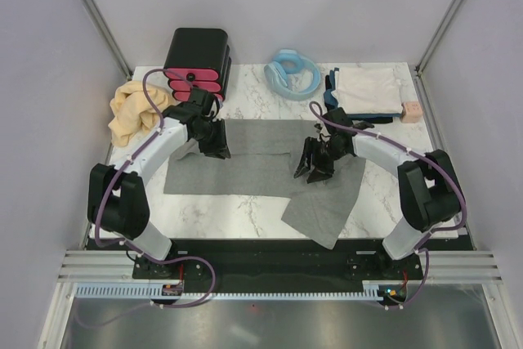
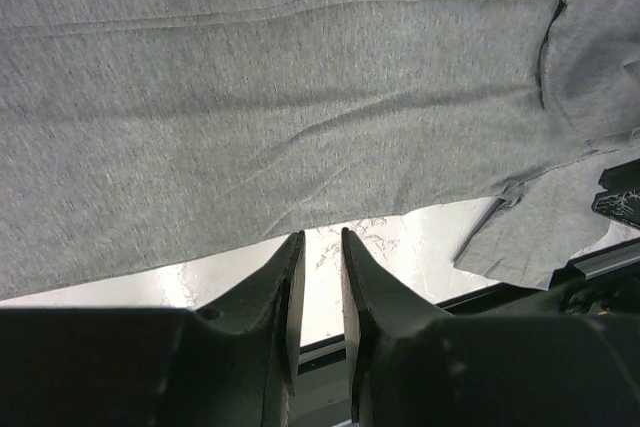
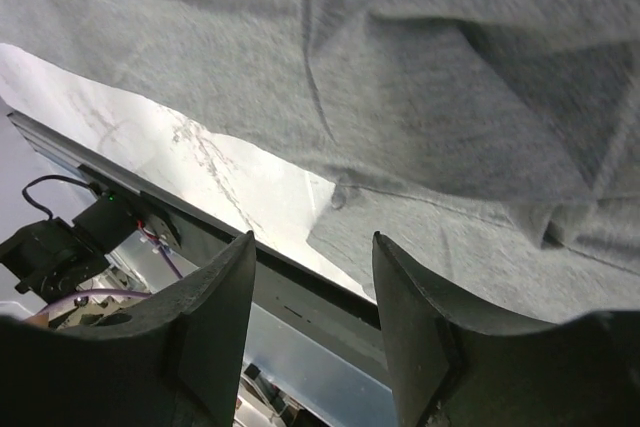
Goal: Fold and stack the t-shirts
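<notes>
The heather-grey t-shirt (image 1: 261,165) lies flat on the marble surface (image 1: 237,212) at the centre of the top view. Its long axis runs left to right across the frame. The left and middle portion forms a flat, roughly rectangular panel. The right end bends away from that axis, and a flap of it points toward the lower right of the frame and reaches close to the near edge of the surface. The pictures do not show which end carries the collar.

The left pincer (image 1: 219,143) stands at the upper left part of the grey panel. In the left wrist view its fingers (image 2: 280,287) are parted by a narrow gap. Bare marble shows through the gap and no cloth lies between them. The tips sit just at the near edge of the cloth.

The right pincer (image 1: 315,171) stands over the right part of the shirt, just above the bent flap. In the right wrist view its fingers (image 3: 220,297) are well apart and grip nothing. Creased grey cloth fills the upper part of that view.

The tan-yellow t-shirt (image 1: 131,112) lies crumpled at the upper left edge of the surface. The whitish t-shirt (image 1: 368,89) lies folded at the upper right, on top of a dark t-shirt (image 1: 329,96). A light-blue coiled hose (image 1: 278,79) lies at the upper centre. A black box with pink drawers (image 1: 196,51) stands to its left.
</notes>
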Controlling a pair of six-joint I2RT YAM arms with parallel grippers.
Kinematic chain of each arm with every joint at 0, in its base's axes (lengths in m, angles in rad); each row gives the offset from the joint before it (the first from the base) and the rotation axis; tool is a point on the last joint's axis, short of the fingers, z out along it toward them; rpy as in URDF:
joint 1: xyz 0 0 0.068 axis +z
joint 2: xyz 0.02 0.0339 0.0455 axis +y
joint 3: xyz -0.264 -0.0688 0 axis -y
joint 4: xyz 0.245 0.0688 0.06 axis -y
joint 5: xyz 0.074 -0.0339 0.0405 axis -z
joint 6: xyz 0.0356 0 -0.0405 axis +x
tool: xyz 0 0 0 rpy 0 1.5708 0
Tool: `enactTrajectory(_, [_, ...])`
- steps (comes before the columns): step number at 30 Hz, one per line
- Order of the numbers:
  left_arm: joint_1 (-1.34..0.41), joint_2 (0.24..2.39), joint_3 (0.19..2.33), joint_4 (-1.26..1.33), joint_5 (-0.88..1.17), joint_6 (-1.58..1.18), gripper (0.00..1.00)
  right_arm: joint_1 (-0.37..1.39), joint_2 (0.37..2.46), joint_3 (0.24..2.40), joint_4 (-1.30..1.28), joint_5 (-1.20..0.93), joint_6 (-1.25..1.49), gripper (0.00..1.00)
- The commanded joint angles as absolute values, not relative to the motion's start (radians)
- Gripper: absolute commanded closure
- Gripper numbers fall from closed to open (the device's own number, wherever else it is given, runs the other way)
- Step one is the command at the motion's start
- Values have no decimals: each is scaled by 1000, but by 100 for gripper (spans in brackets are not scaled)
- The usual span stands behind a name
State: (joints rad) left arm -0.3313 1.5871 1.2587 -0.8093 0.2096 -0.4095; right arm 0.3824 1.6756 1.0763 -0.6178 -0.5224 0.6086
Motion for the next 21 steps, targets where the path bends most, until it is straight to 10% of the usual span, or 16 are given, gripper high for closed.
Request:
enactTrajectory(1, [-327,1562,1243,-804,219,-405,72,390,1582,1016,-606,-446,672,42])
enactTrajectory(21, [-328,1476,1192,-861,215,-422,73,258,1375,689,-224,-620,1130,33])
